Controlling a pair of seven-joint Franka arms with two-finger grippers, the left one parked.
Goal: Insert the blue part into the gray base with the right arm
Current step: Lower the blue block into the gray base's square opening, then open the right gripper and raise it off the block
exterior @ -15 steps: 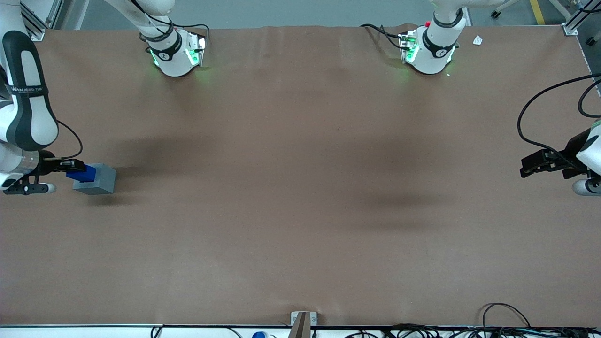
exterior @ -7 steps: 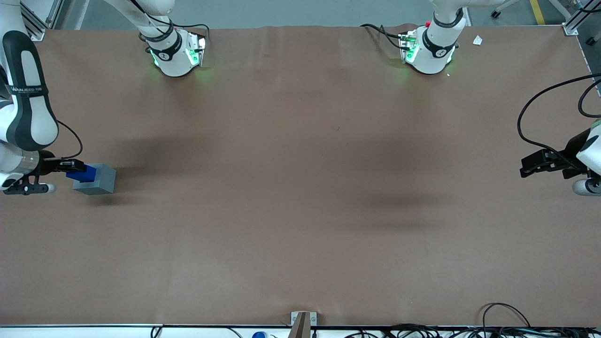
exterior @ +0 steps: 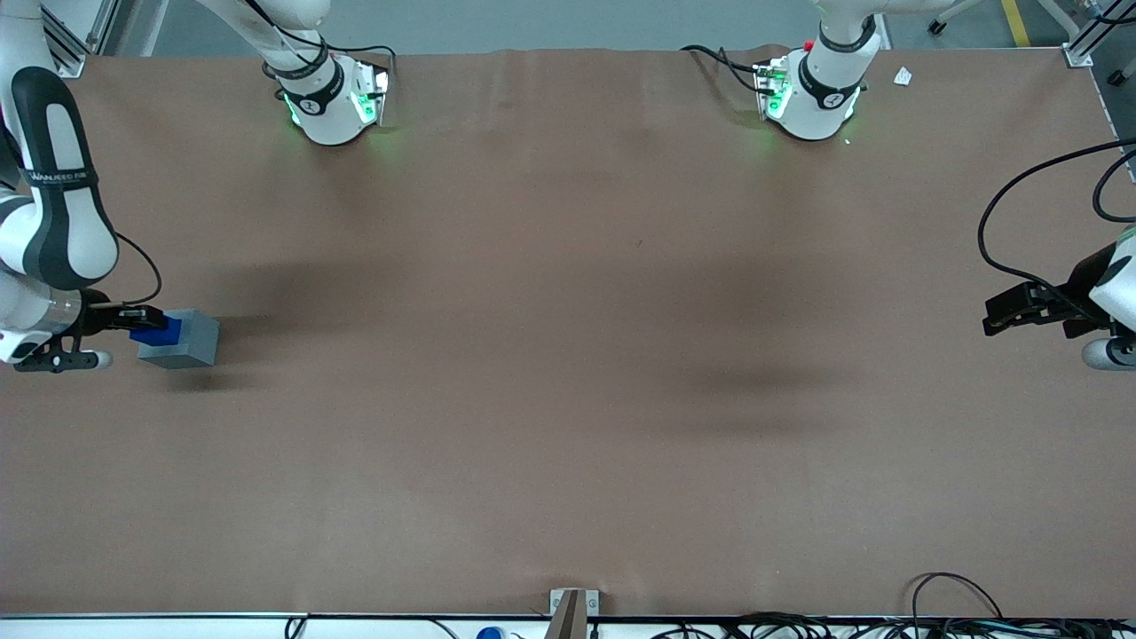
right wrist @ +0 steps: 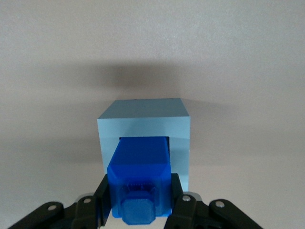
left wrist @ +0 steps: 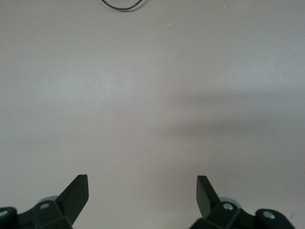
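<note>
The gray base [exterior: 188, 341] stands on the brown table at the working arm's end. Its square recess faces up toward the wrist camera. The blue part [exterior: 158, 331] is lodged in that recess, its lower end inside the gray base [right wrist: 143, 121] and its stub end pointing up. My right gripper [exterior: 133, 314] hangs directly above the base. In the right wrist view the gripper [right wrist: 139, 194] is shut on the blue part [right wrist: 139, 176], one black finger [right wrist: 102, 196] pressed to each side of it.
Two arm bases with green lights [exterior: 333, 102] [exterior: 812, 98] stand at the table edge farthest from the front camera. Loose cables [exterior: 967, 612] and a small bracket [exterior: 572, 608] lie along the nearest edge. Brown cover [exterior: 568, 355] spreads across the middle.
The right arm has shifted a little, and the blue part has sunk slightly deeper into the gray base. The base itself has stayed in place.
</note>
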